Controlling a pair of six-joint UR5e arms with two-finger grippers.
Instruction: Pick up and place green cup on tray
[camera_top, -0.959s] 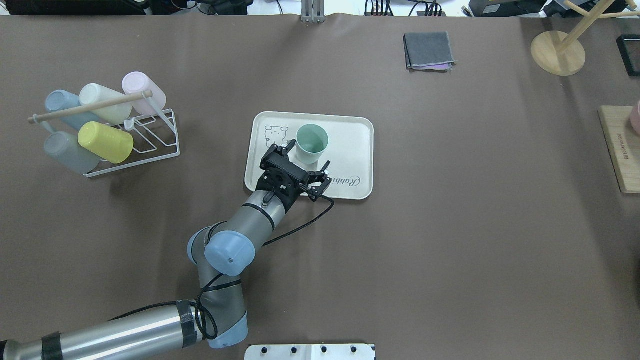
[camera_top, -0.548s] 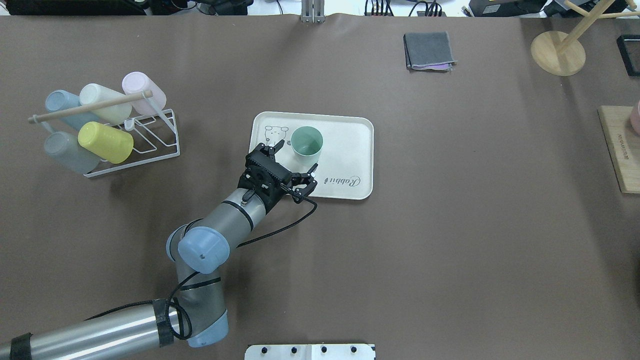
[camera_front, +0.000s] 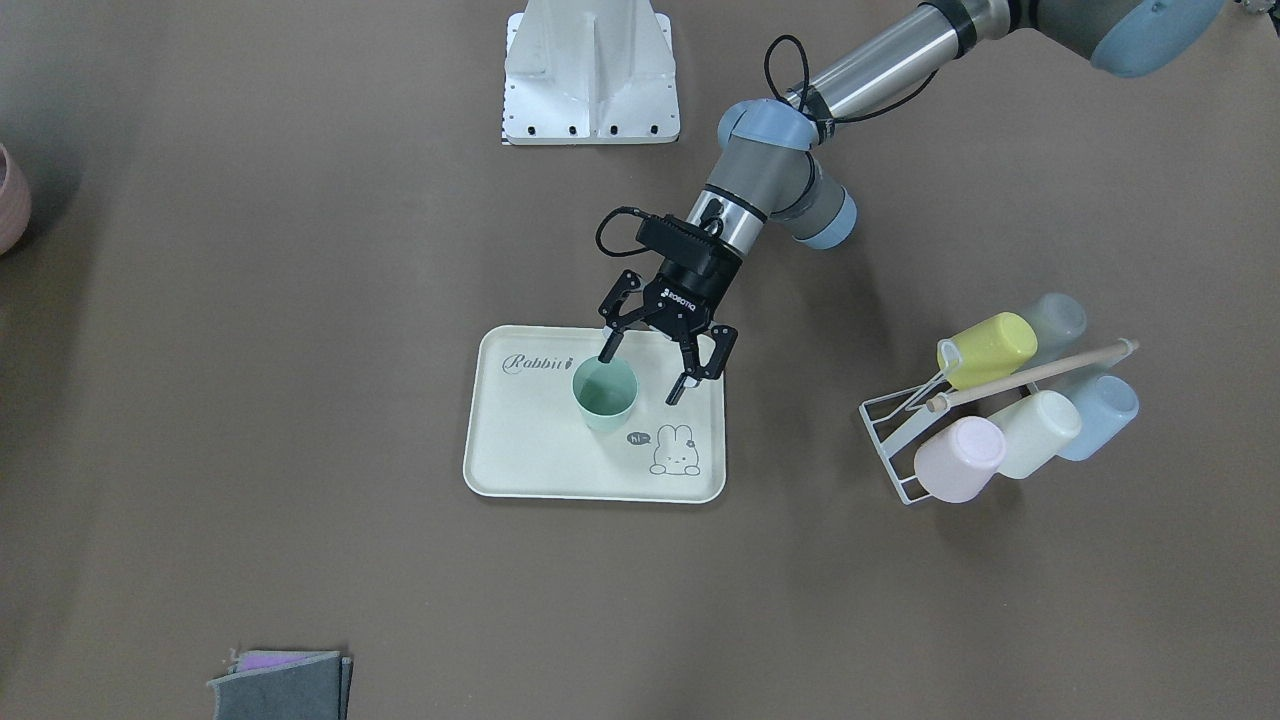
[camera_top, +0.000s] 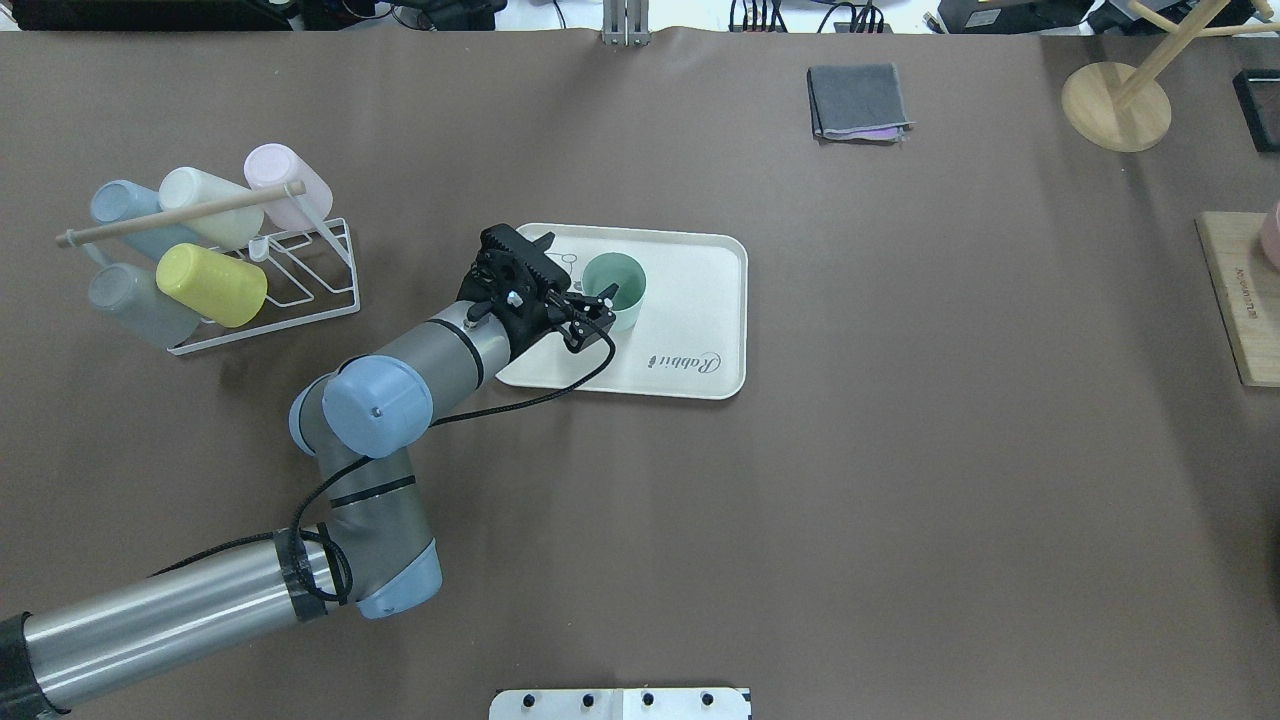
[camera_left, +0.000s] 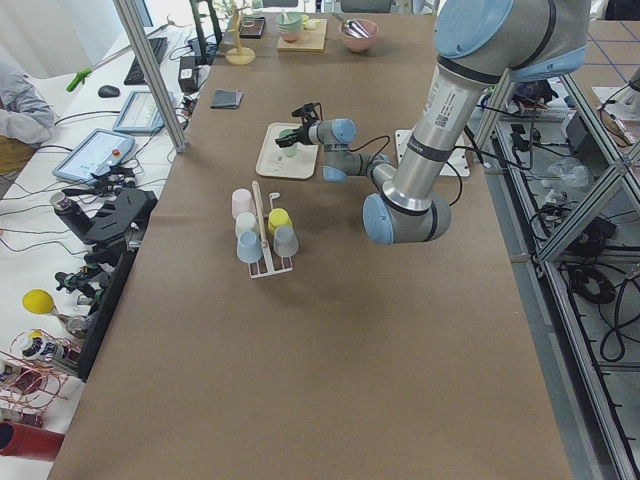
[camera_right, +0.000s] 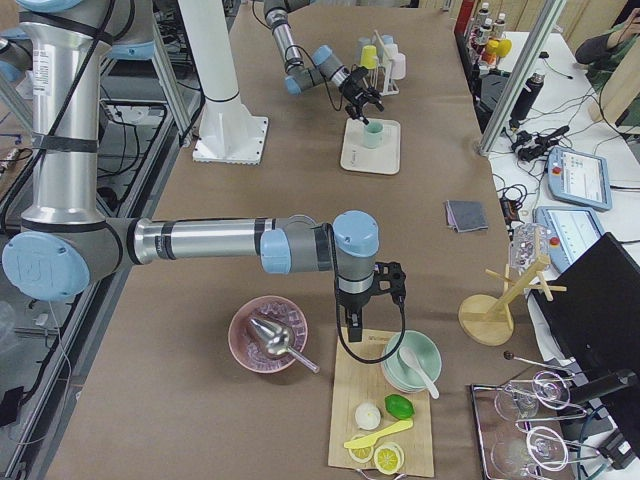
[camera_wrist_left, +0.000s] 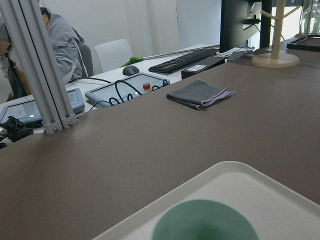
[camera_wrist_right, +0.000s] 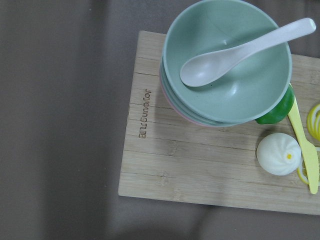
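- Since a second ago, the left arm has moved slightly up and sideways and is still over the tray.
- The tray (camera_top: 700, 300) holds the green cup (camera_top: 615, 280) upright.
- The left gripper (camera_front: 638, 377) has its fingers spread wide and holds nothing.
- The right gripper (camera_right: 372, 295): open and empty.

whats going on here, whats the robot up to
The left gripper is open and sits just above the green cup, not gripping it. The cup stands upright on the cream tray, so the placing looks done. The right arm hangs over a wooden board with stacked bowls at the other end of the table and takes no part in this.
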